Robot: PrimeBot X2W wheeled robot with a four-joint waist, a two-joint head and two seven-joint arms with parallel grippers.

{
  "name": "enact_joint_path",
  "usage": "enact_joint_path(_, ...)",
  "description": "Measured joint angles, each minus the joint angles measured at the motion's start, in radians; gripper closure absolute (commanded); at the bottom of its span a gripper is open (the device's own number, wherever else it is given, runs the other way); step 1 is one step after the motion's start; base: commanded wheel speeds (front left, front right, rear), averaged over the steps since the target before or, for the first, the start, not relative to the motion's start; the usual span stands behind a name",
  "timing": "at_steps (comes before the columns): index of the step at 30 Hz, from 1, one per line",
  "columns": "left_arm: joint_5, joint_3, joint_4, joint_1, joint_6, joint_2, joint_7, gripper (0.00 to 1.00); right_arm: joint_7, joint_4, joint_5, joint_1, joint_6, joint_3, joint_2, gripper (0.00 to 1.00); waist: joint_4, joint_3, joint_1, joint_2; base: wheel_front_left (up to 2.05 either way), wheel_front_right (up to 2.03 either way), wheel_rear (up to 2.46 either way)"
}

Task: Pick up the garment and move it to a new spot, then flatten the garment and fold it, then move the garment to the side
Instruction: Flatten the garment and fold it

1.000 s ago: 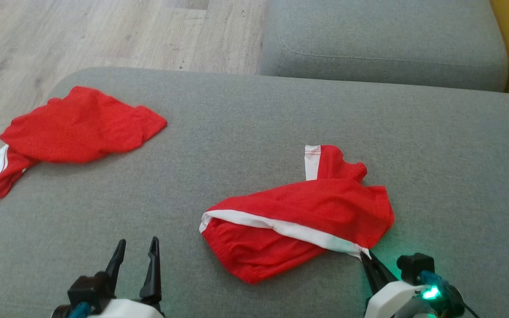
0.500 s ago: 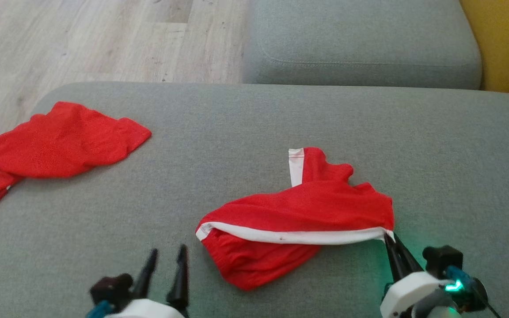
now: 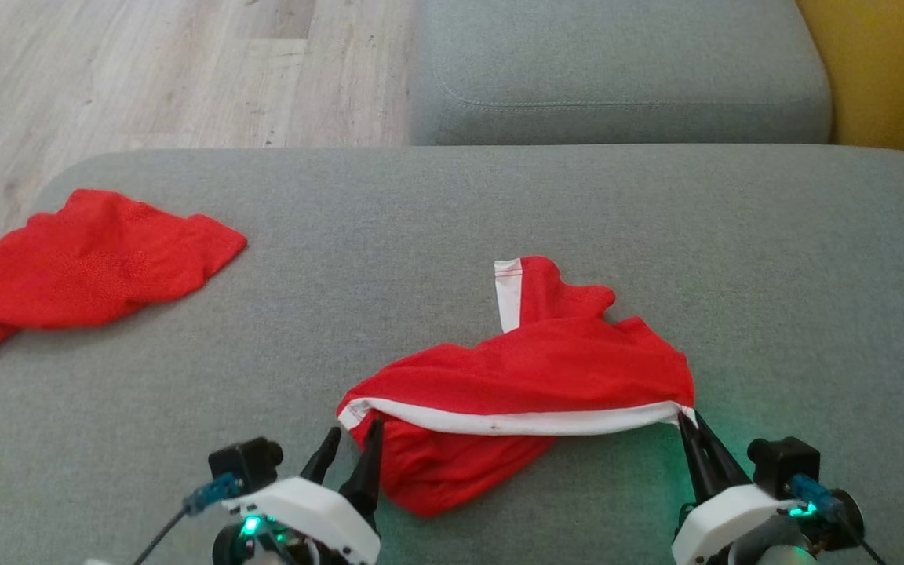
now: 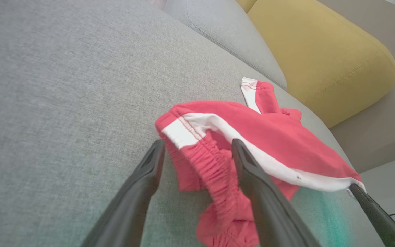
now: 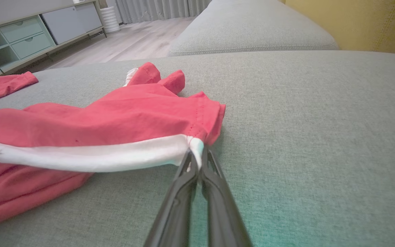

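- Garment (image 3: 546, 369) crumpled at the sofa's (image 3: 499, 204) 6 o'clock; right gripper (image 3: 686, 420) clenched on its white band (image 3: 515, 424), 4 o'clock corner.
- Left gripper (image 3: 355, 429) parted at the 8 o'clock corner; close it on the band before you lift.

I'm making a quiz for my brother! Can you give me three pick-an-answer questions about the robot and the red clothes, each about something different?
1. Where is the left garment? A) on the floor B) by the grey cushion's left edge C) on a yellow cushion
2. How many red garments are on the grey cushion? A) two B) one C) four
3. What are the right jaws doing? A) hanging open B) gripping a sock C) pinching the middle garment's white band
Answers: 1 B: it lies far left. 2 A: one left, one middle. 3 C: closed on the band's end.
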Motion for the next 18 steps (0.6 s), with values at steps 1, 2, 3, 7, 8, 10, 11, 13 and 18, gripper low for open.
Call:
enact_joint_path(1, -0.001, 0.0, 0.013, -0.01, -0.007, -0.004, 0.0, 0.0, 0.001, -0.003, 0.0, 0.0, 0.0, 0.002, 0.0, 1.0, -0.003, 0.001, 0.0, 0.0, 0.0, 0.0, 0.0)
enact_joint_path(2, -0.012, 0.001, 0.022, -0.018, -0.011, -0.009, 0.007, 0.0, 0.001, -0.005, 0.0, 0.0, 0.0, 0.003, 0.0, 1.0, -0.005, 0.003, 0.0, 0.0, 0.0, 0.0, 0.0)
enact_joint_path(3, -0.018, 0.0, 0.033, -0.026, -0.014, -0.015, 0.01, 0.0, 0.001, -0.006, 0.0, 0.0, 0.0, 0.003, 0.0, 1.0, -0.007, 0.004, 0.0, 0.0, 0.0, 0.0, 0.0)
enact_joint_path(7, -0.02, 0.001, 0.063, -0.045, -0.026, -0.027, 0.008, 0.02, 0.001, -0.011, 0.0, 0.0, 0.0, 0.003, 0.0, 1.0, -0.015, 0.009, 0.0, 0.0, 0.0, 0.0, 0.0)
enact_joint_path(8, -0.026, 0.002, 0.072, -0.05, -0.027, -0.027, 0.008, 0.07, 0.001, -0.014, 0.0, 0.0, 0.0, 0.003, 0.0, 1.0, -0.017, 0.009, 0.0, 0.0, 0.0, 0.0, 0.0)
enact_joint_path(10, -0.041, 0.011, 0.087, -0.055, -0.027, -0.031, 0.009, 0.13, 0.001, -0.016, 0.0, 0.0, 0.0, 0.003, 0.0, 1.0, -0.02, 0.011, 0.0, 0.0, 0.0, 0.0, 0.0)
enact_joint_path(11, -0.041, 0.011, 0.087, -0.055, -0.027, -0.031, 0.009, 0.2, 0.001, -0.016, 0.0, 0.0, 0.0, 0.003, 0.0, 1.0, -0.02, 0.011, 0.0, 0.0, 0.0, 0.0, 0.0)
enact_joint_path(13, -0.054, 0.011, 0.101, -0.058, -0.028, -0.035, 0.019, 0.18, 0.001, -0.016, 0.0, 0.0, 0.0, 0.003, 0.0, 1.0, -0.024, 0.013, 0.0, 0.0, 0.0, 0.0, 0.0)
enact_joint_path(18, -0.07, 0.013, 0.119, -0.078, -0.037, -0.04, 0.033, 0.05, 0.001, -0.019, 0.0, 0.0, 0.0, 0.004, 0.0, 1.0, -0.033, 0.017, 0.0, 0.0, 0.0, 0.0, 0.0)
